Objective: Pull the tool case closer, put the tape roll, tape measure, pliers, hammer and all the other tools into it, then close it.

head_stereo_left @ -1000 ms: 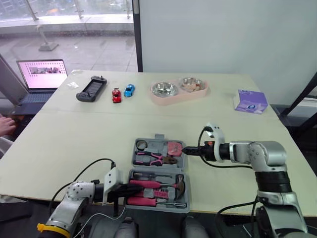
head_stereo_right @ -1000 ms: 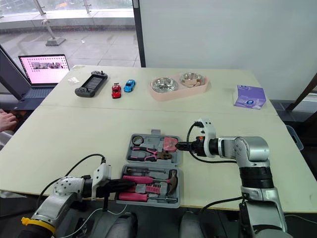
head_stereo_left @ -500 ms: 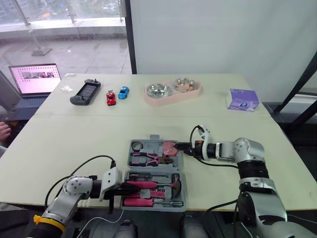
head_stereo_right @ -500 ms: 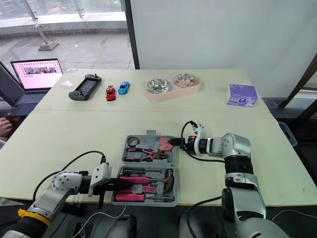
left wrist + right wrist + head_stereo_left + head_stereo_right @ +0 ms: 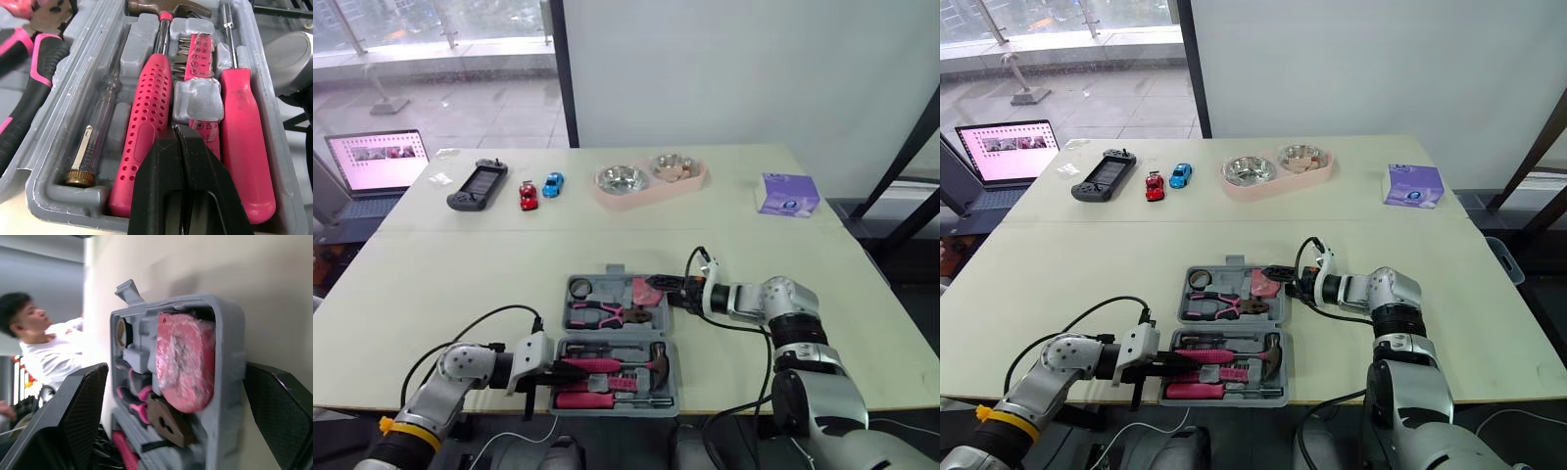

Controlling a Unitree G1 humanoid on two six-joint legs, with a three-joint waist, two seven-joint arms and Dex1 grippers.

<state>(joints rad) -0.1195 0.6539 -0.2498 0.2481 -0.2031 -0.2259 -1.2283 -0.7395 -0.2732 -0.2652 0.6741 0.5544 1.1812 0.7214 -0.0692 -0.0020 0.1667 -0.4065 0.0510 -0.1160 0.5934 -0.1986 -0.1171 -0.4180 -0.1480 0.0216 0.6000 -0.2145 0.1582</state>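
My right gripper (image 5: pixel 674 291), fingers spread wide, straddles the far right rim of the tool case (image 5: pixel 618 334), just beside the tape measure (image 5: pixel 183 362). My left gripper (image 5: pixel 178 133), fingers pressed together, sits over the hammer (image 5: pixel 149 112) handle in the near half.

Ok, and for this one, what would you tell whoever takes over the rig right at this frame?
Left gripper: shut, empty, tips over the hammer handle in the case's near half.
Right gripper: open, fingers straddling the far half's right wall beside the tape measure.
Things: tool case lies open near the front edge of the table. Far half holds tape roll, pliers, tape measure. Near half holds hammer, pink screwdriver, bit holder, clear tester screwdriver.
Done: case pulled close, tools packed.
Left: move the left gripper out, fold one half over, latch it.
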